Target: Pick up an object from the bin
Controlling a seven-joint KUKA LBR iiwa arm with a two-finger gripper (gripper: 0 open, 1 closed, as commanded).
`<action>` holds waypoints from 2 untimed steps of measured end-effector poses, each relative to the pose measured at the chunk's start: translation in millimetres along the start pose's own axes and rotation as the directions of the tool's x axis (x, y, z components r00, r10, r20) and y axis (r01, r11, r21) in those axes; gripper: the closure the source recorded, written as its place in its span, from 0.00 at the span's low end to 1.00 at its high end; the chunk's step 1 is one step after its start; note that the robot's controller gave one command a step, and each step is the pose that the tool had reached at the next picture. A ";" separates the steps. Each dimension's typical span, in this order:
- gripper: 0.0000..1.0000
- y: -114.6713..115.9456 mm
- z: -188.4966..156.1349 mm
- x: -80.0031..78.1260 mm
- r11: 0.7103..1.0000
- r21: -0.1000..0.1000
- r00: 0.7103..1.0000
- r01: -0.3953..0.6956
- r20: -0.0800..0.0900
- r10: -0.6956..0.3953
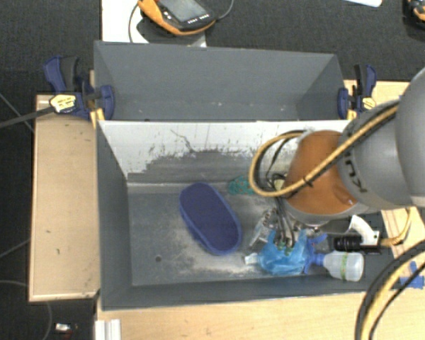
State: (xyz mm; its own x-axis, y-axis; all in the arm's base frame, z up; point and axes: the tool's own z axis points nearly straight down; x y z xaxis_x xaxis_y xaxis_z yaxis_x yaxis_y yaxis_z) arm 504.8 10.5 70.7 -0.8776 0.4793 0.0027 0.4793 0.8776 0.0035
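Observation:
My gripper [278, 236] reaches down at the front right of the bin, its fingers right over a crumpled blue plastic piece [283, 258]. Whether the fingers grip it I cannot make out. A dark blue oval pad [210, 217] lies on the bin floor to the left of the gripper, apart from it. A clear bottle with a pale green cap end [343, 265] lies just right of the blue plastic piece. A small teal thing [239, 185] sits behind the gripper near the back wall.
The arm with its orange cover and looped cables hangs over the bin's right side. A black and white thing [355, 237] lies by the right wall. The bin floor on the left is bare grey metal.

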 end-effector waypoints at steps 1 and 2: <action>1.00 0.0 0.0 0.0 1.000 0.000 1.000 -0.001 0.000 0.001; 1.00 -0.1 0.0 0.0 1.000 0.000 1.000 -0.002 0.000 0.002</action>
State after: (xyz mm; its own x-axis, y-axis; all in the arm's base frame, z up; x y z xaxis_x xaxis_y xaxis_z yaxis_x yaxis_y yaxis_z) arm 504.8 10.4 70.6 -0.8767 0.4810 0.0026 0.4810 0.8767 0.0037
